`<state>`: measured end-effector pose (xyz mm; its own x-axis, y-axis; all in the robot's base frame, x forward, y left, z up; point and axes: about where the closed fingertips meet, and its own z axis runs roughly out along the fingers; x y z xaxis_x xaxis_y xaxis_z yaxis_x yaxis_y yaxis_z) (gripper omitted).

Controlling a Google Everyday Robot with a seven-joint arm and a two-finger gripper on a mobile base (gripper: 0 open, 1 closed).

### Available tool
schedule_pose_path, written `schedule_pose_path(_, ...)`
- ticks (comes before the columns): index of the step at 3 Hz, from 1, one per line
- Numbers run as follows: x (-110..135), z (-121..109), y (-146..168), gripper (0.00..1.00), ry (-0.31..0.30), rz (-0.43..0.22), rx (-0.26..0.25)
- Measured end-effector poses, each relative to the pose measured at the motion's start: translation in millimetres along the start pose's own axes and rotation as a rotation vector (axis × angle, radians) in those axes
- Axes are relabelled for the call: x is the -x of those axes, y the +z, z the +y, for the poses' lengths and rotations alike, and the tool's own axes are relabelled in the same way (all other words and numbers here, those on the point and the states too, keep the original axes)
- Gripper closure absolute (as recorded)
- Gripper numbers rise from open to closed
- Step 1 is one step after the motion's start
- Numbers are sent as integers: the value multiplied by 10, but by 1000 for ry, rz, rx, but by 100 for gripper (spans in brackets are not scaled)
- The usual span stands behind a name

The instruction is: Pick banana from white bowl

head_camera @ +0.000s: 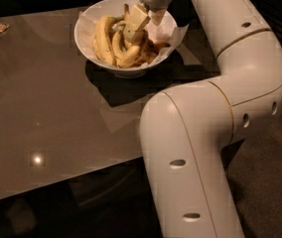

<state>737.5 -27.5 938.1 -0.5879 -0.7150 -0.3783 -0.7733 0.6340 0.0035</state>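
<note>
The banana [131, 58] lay in the white bowl [123, 71], toward the bowl's 5 o'clock side. Its curved long axis ran roughly from 8 o'clock to 2 o'clock. The upper end was hidden beneath the gripper [144, 26], so which way the tip pointed was hard to make out. The gripper hung over the fruit near the bowl's 1 o'clock, its fingers [136, 18] apart and clamping nothing. Plumper pale bananas [104, 36] lay toward 9 o'clock. Crinkled paper [179, 32] stuck out past the glossy rim. The counter [41, 108] was smooth and reflective.
</note>
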Motion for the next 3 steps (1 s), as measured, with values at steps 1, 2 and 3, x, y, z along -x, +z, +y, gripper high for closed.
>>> schedule_pose_path(1,-35,-37,109,41,10,13,10)
schedule_pose_path(2,-22,-24,143,64,-21,12,20)
schedule_pose_path(3,-6,-7,150,87,-56,11,25)
